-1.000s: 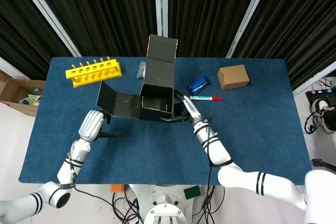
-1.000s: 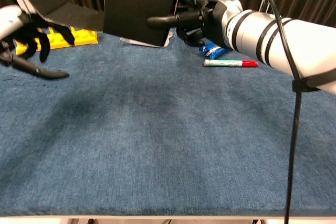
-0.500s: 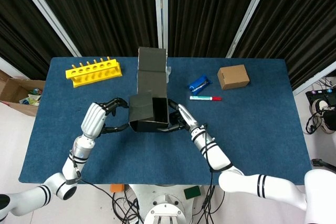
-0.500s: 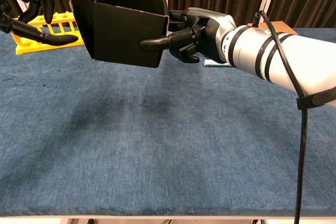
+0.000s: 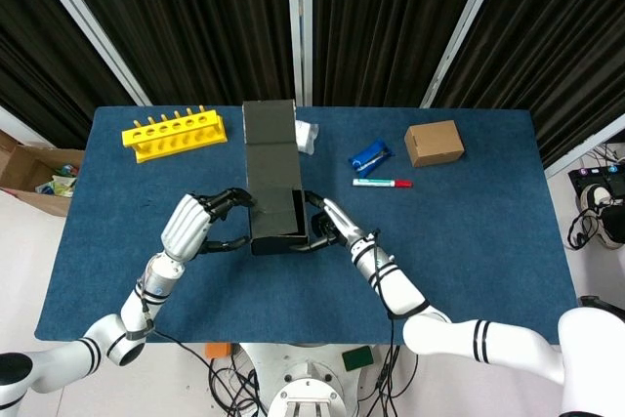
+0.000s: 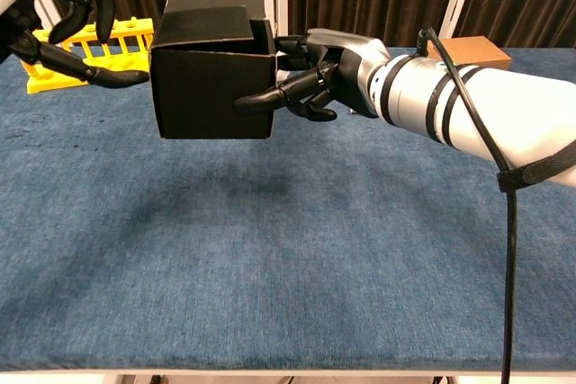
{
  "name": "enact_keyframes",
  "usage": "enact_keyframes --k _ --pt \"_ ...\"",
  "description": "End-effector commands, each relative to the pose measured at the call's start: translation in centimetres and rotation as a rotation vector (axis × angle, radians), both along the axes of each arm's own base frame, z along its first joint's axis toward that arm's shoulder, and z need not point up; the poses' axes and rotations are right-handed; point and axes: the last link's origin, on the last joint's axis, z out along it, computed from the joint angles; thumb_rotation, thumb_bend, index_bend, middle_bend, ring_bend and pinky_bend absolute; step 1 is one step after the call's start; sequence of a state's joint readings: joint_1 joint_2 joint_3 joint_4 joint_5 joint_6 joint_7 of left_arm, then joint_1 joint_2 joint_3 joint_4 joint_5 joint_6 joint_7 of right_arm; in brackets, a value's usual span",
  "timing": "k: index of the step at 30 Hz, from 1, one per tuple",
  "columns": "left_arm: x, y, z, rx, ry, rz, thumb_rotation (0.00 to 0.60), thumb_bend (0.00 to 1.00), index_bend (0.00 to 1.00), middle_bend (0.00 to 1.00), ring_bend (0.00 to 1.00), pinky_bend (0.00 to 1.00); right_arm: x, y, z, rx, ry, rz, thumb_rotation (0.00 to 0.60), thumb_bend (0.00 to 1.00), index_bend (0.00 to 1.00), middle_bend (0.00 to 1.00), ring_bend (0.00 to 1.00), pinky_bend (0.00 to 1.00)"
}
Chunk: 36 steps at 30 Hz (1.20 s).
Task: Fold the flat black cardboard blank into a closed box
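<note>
The black cardboard box point(image 5: 273, 204) point(image 6: 212, 85) is half formed and held up above the blue table point(image 5: 469, 231). Its long lid flap point(image 5: 269, 126) stands open at the back, and the left side panel lies folded in against the body. My right hand point(image 5: 330, 229) point(image 6: 317, 78) grips the box's right wall, with one finger laid across the front face. My left hand point(image 5: 198, 223) point(image 6: 74, 8) is at the box's left side with its fingers spread, and its fingertips point(image 6: 135, 77) touch the left wall.
A yellow tube rack point(image 5: 174, 133) point(image 6: 56, 53) lies at the back left. A small brown box point(image 5: 434, 142) point(image 6: 468, 49), a blue packet point(image 5: 370, 155) and a red-capped marker point(image 5: 382, 183) lie to the right. Something white point(image 5: 306, 135) lies behind the lid.
The box has swung round square to me and come nearer. The left side panel has folded in against the body. My left hand has risen further to the box's left wall.
</note>
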<state>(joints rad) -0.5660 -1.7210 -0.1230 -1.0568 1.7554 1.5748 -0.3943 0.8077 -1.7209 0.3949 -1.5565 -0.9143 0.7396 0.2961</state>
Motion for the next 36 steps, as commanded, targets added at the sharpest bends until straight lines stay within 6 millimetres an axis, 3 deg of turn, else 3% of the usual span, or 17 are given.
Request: enact_keyframes --k 1,16,36 --pt "-0.2 0.0 -0.3 -0.011 0.018 0.0 0.6 0.01 0.36 0.34 0.66 0.89 -0.1 -0.1 -0.3 0.004 0.016 0.008 0.6 0.09 0.44 0.48 0.77 1.0" --pt "-2.5 -0.6 -3.4 -0.069 0.113 -0.008 0.6 0.01 0.43 0.4 0.66 0.89 -0.9 -1.3 -2.5 0.042 0.068 0.028 0.6 0.12 0.44 0.47 0.77 1.0" --pt "-4.4 -1.7 -7.6 -0.093 0.301 -0.045 0.6 0.01 0.43 0.39 0.66 0.88 -3.3 -2.0 -5.3 0.114 0.12 0.058 0.6 0.19 0.41 0.43 0.75 1.0"
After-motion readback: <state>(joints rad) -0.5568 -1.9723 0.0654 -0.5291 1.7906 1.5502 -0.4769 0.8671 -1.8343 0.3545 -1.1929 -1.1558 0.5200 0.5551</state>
